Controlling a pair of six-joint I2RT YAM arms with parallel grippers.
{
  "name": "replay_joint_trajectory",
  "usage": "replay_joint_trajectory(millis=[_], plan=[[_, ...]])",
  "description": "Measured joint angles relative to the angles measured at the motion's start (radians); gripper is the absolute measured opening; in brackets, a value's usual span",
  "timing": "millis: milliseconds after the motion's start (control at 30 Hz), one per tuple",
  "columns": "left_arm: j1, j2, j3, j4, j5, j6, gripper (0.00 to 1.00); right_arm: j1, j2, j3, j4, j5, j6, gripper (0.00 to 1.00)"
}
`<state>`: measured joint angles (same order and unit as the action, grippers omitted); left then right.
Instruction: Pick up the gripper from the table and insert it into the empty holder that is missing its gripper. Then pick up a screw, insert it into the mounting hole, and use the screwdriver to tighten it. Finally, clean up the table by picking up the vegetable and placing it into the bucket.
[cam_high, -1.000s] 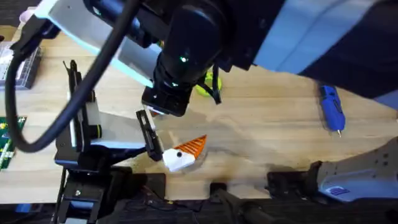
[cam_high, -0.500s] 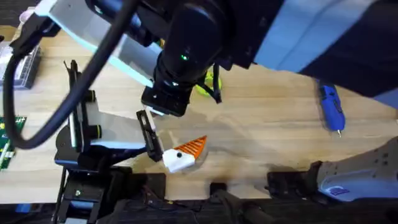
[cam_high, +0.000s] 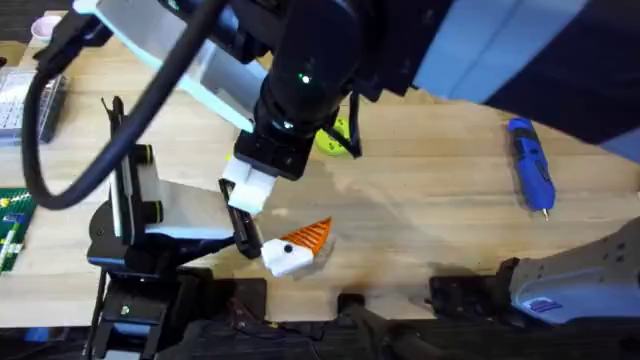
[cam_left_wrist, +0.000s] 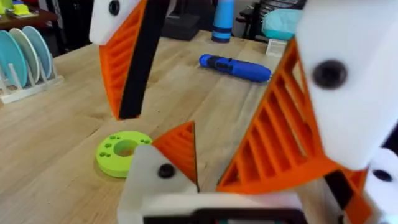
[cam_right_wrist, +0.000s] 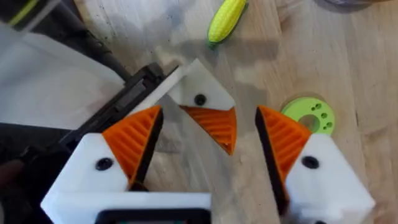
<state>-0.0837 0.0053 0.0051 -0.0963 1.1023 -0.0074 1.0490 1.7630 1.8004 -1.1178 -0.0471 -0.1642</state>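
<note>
The white holder (cam_right_wrist: 199, 93) carries the orange gripper (cam_right_wrist: 214, 127) at its tip, and my left gripper (cam_high: 250, 243) is open near the table's front edge. One dark hole shows in the holder's face. My right gripper (cam_right_wrist: 208, 118) is open, its white and orange fingers (cam_right_wrist: 127, 146) standing on either side of the orange gripper. Seen from the left wrist, those fingers (cam_left_wrist: 121, 62) hang over the holder (cam_left_wrist: 155, 180). The blue screwdriver (cam_high: 532, 178) lies at the right. The yellow vegetable (cam_right_wrist: 225, 20) lies beyond the holder. The bucket is out of view.
A lime-green ring disc (cam_high: 330, 140) lies just behind the holder. A rack of plates (cam_left_wrist: 25, 59) stands at one side of the table. Green circuit boards (cam_high: 10, 225) and a clear box (cam_high: 25, 100) sit at the left edge. Bare wood lies between the holder and the screwdriver.
The right arm has shifted slightly, and one white finger block of its gripper now shows beside the left gripper. The holder and the left arm have not moved.
</note>
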Motion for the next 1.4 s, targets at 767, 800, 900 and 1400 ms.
replay_joint_trajectory(millis=[767, 800, 900, 1400], plan=[[0.000, 0.000, 0.000, 0.003, 0.001, 0.003, 0.458, -0.504, -0.177, 0.056, -0.183, 0.077, 0.204, 0.959], [0.000, 0.000, 0.000, 0.002, 0.001, 0.004, 0.311, -0.535, -0.177, 0.056, -0.198, 0.078, 0.210, 0.959], [0.000, 0.000, 0.000, 0.003, 0.001, 0.009, 0.016, -0.620, -0.176, 0.056, -0.237, 0.081, 0.226, 0.959], [0.000, 0.000, 0.000, 0.003, 0.001, 0.010, 0.013, -0.959, -0.305, -0.226, -0.201, 0.084, 0.269, 0.961]])
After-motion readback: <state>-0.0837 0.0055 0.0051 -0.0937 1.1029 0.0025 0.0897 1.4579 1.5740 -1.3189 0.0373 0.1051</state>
